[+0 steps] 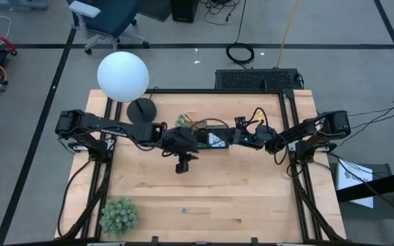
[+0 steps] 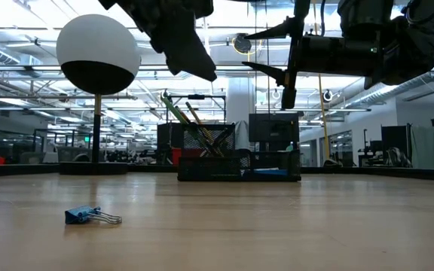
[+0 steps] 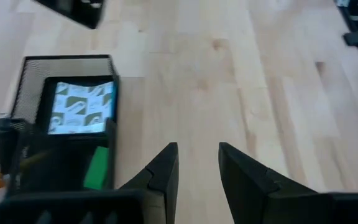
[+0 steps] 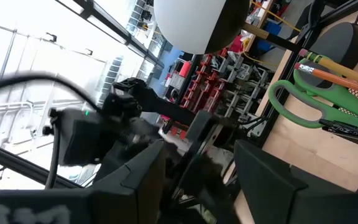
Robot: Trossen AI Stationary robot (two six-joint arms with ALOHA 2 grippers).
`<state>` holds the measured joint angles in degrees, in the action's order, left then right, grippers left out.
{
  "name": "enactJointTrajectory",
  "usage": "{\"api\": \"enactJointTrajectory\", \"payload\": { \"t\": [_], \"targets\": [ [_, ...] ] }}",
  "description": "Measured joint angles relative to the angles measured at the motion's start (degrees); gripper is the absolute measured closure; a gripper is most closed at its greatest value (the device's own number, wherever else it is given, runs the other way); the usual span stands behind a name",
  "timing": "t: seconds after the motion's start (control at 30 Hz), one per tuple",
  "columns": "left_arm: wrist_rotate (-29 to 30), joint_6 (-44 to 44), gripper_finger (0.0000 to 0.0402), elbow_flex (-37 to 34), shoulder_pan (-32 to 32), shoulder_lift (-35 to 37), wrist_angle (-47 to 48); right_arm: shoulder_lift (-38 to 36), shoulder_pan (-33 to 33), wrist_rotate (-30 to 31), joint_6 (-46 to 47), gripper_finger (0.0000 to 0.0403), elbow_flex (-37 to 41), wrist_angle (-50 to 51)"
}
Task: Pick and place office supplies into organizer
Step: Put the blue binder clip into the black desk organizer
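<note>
We note the blue binder clip lying well apart from the organizer; the left gripper, jaws parted and empty, should descend squarely over it, while the right gripper, jaws wide and empty, waits beside the organizer.

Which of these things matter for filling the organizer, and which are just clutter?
Job: organizer, scissors, pencils, note pad, eraser, binder clip loose on the table.
Clutter: globe lamp, plant ball.
</note>
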<state>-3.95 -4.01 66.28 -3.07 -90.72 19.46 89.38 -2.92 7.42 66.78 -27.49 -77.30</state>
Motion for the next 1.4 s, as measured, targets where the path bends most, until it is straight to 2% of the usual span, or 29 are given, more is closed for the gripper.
{"api": "enactJointTrajectory", "payload": {
  "t": [0.47, 0.9, 1.13, 1.23, 1.4],
  "targets": [
    [-0.02, -0.19, 0.0293, 0.00, -9.64, 0.00, 0.63, 0.00, 0.02, -0.01, 0.00, 0.0222, 0.00, 0.00],
    [-0.50, -8.61, 0.0293, 0.00, -17.44, 0.00, 4.93, 0.00, 0.01, -0.01, 0.00, 0.0222, -0.01, 0.00],
    [-0.36, -13.58, 0.0293, 0.00, -21.24, -0.02, 2.89, 0.00, 0.01, -0.01, -0.01, 0.0222, 0.00, 0.00],
    [-0.79, -15.24, 0.0293, 0.09, -22.43, -1.94, 0.11, 0.00, 0.02, 0.00, 0.00, 0.0222, 0.00, 0.00],
    [-0.68, -17.60, 0.0293, 1.85, -24.70, -6.21, 0.71, 0.00, 0.00, -0.01, 0.00, 0.0222, 0.00, 0.03]
  ]
}}
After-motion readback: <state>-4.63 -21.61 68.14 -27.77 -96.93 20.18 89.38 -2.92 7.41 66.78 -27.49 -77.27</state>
